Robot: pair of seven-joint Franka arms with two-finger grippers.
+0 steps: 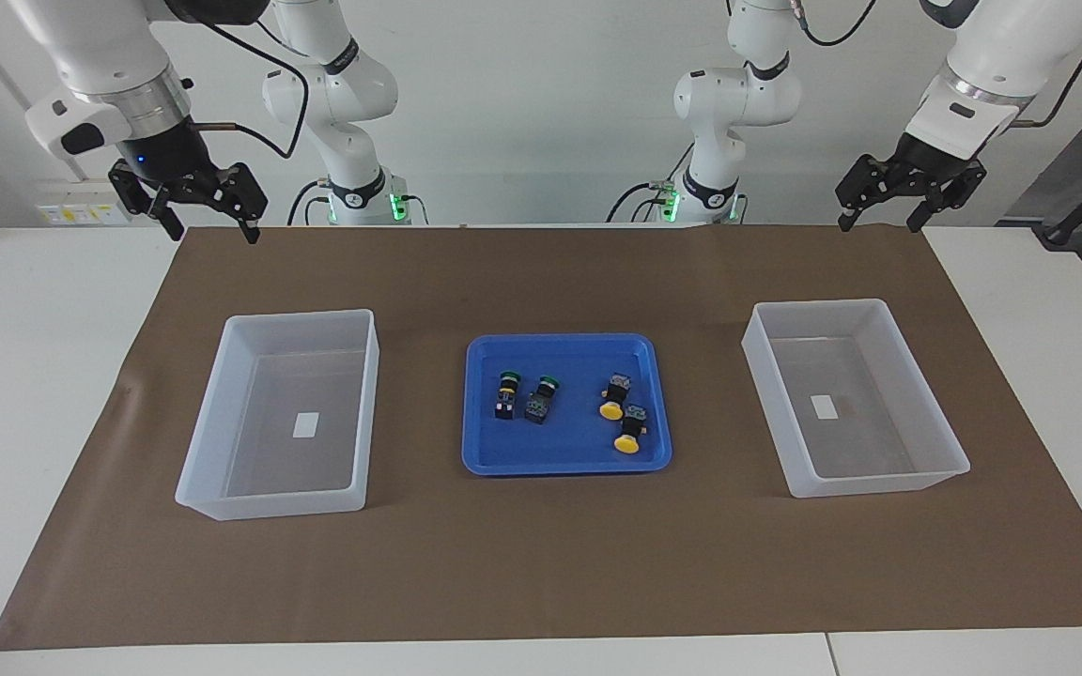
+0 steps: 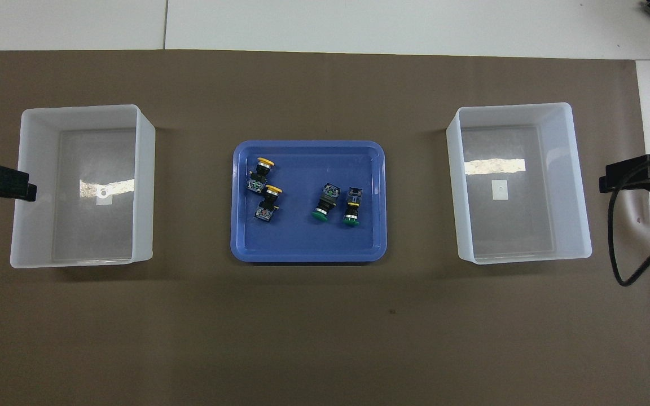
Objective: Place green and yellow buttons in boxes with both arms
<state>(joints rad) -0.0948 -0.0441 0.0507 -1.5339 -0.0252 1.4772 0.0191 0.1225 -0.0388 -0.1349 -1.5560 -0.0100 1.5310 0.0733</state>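
Two green buttons point(image 1: 506, 394) point(image 1: 541, 397) and two yellow buttons point(image 1: 612, 399) point(image 1: 632, 432) lie on their sides in the blue tray point(image 1: 560, 340). From overhead, the yellow ones point(image 2: 261, 169) point(image 2: 268, 202) lie toward the left arm's end of the tray and the green ones point(image 2: 325, 204) point(image 2: 352, 207) toward the right arm's end. One box point(image 1: 818, 305) stands toward the left arm's end, the other box point(image 1: 301, 316) toward the right arm's end; neither holds a button. My left gripper point(image 1: 879, 223) and right gripper point(image 1: 212, 231) hang open and hold nothing, each over the mat's edge by the robots.
A brown mat point(image 1: 541, 563) covers the table's middle, with white tabletop point(image 1: 34, 376) around it. In the overhead view the boxes point(image 2: 79, 108) point(image 2: 514, 105) flank the tray point(image 2: 308, 144), and a black cable point(image 2: 621, 270) loops over the mat by the right gripper point(image 2: 635, 172).
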